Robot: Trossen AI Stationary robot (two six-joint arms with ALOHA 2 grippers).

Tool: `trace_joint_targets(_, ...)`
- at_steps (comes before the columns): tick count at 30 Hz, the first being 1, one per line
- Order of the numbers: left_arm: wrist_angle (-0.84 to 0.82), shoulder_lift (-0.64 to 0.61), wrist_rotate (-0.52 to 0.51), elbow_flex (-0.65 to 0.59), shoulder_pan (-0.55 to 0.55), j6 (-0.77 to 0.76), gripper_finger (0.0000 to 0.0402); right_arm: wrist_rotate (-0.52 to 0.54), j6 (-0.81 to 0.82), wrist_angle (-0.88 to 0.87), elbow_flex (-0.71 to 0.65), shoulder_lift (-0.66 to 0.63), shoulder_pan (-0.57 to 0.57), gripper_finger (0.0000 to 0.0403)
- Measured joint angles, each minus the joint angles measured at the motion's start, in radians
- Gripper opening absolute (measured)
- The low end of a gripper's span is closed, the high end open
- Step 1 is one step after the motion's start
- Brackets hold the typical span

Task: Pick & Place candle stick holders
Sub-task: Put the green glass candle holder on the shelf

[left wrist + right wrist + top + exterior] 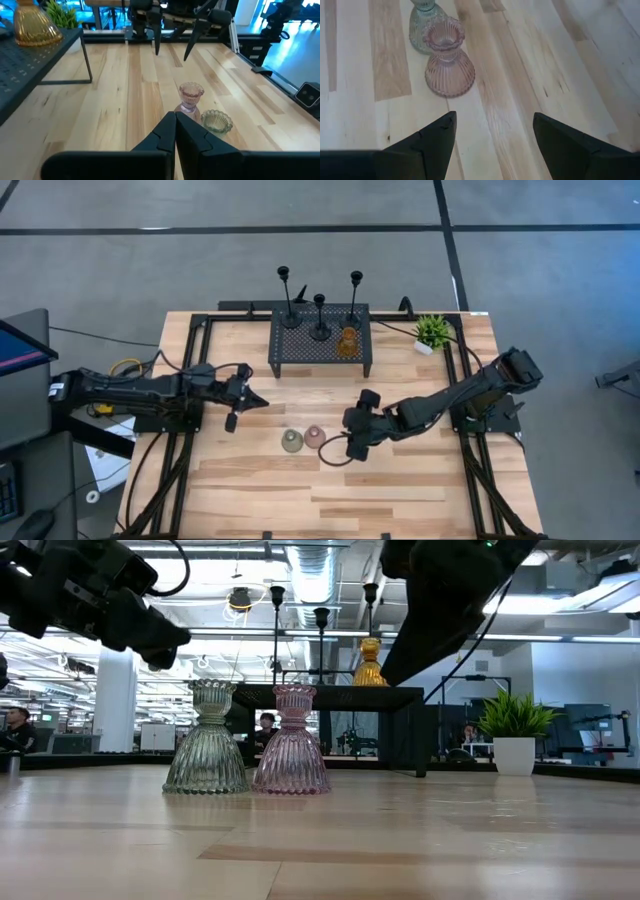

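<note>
A pink squat holder (315,436) and a green squat holder (291,442) stand upright on their wide bases side by side on the table; they also show in the right wrist view as pink (449,65) and green (424,25). My right gripper (337,448) is open just right of the pink holder, apart from it. An amber holder (347,342) and three black thin-stemmed holders (319,318) stand on the black rack (320,352). My left gripper (262,398) is shut and empty, left of the rack.
A small potted plant (432,332) stands at the far right, beside the rack. Bare wood lies near the front edge (330,510). People show in the room beyond the table in the low view.
</note>
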Motion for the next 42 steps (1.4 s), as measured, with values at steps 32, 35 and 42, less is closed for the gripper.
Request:
trace_joint_targets(32, 0.079, 0.316, 0.031, 0.0, -0.142, -0.013, 0.0007, 0.0, -0.001, -0.002, 0.0, 0.0, -0.068, 0.0255)
trace_joint_targets(35, 0.085, 0.334, 0.03, 0.0, -0.167, -0.011, 0.0007, 0.0, -0.001, -0.002, 0.0, 0.0, -0.068, 0.0255)
trace_joint_targets(42, 0.148, 0.391, 0.029, 0.0, -0.184, -0.024, 0.0007, 0.0, -0.001, -0.002, 0.0, 0.0, -0.071, 0.0255)
